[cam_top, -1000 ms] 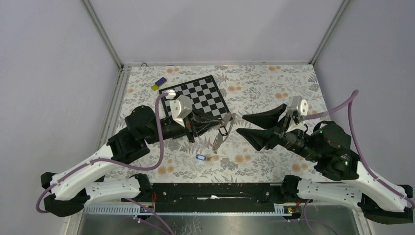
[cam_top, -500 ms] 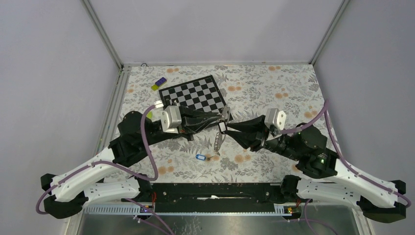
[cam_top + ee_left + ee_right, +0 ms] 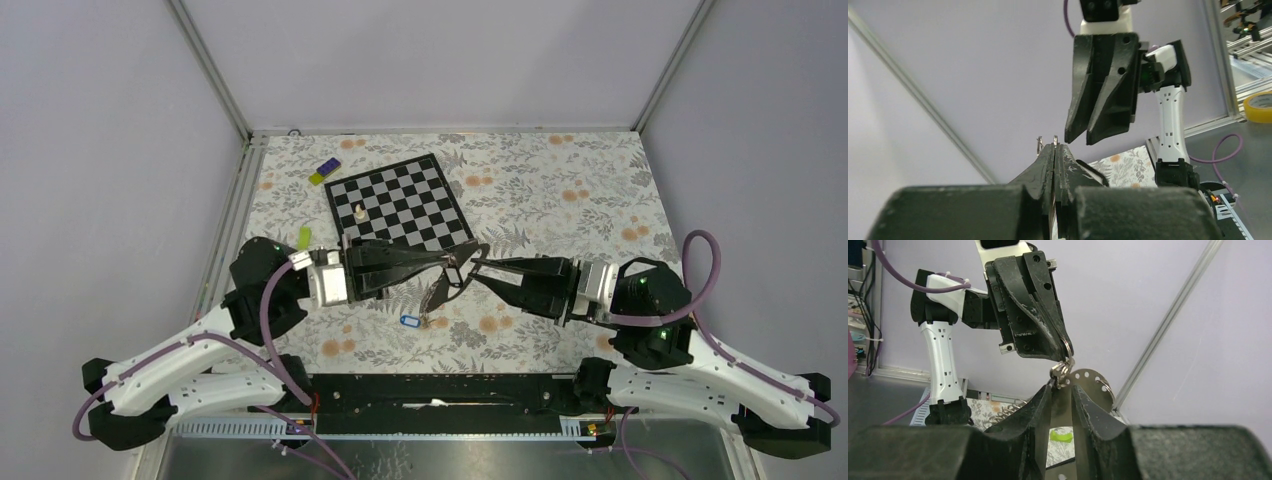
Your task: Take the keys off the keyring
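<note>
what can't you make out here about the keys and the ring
Top view: whether the blue tag is linked to the keys hanging near it; too small.
Right wrist view: whether the right hand pinches the key between its fingers; the fingers hide the contact.
Left wrist view: the keyring is hidden behind the shut left hand; only two metal tips show.
All views: how many keys; they overlap.

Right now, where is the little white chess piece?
In the top view, the white chess piece stands on the chessboard, by its left edge toward the near corner, just beyond the left gripper.
</note>
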{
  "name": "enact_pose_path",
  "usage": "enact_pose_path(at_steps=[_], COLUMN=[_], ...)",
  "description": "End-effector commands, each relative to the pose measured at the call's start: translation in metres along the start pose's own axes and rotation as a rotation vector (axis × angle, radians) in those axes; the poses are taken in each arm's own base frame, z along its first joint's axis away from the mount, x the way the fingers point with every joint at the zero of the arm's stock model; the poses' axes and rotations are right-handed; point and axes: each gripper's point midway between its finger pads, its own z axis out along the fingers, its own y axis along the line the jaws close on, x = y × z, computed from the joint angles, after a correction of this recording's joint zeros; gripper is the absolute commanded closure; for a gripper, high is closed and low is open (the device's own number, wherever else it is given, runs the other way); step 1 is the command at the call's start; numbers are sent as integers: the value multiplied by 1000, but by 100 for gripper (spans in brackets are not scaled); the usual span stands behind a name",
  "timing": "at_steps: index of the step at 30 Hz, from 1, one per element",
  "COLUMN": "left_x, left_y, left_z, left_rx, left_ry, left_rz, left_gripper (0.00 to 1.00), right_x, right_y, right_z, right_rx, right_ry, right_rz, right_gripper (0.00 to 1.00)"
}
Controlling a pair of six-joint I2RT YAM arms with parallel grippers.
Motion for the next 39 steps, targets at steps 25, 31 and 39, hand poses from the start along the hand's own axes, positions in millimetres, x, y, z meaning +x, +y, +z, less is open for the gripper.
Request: enact_pose_path(at_steps=[25,31,39], left_x=[-64,-65,-65], left_y=[-29,-31,-31], left_z=[1,0,0], left_rx=[217,228,231], left_ry=[-245,-251,-251], left_rz=[132,137,137], left_gripper=[100,100,100], right_x=[-36,-30,-26], right_y=[29,34,35], right_z=[13,18,20], right_rx=[-179,-202,-200], right_ry=[-180,-171,-170], right_rz=[57,92,100], right_gripper=[67,68,67])
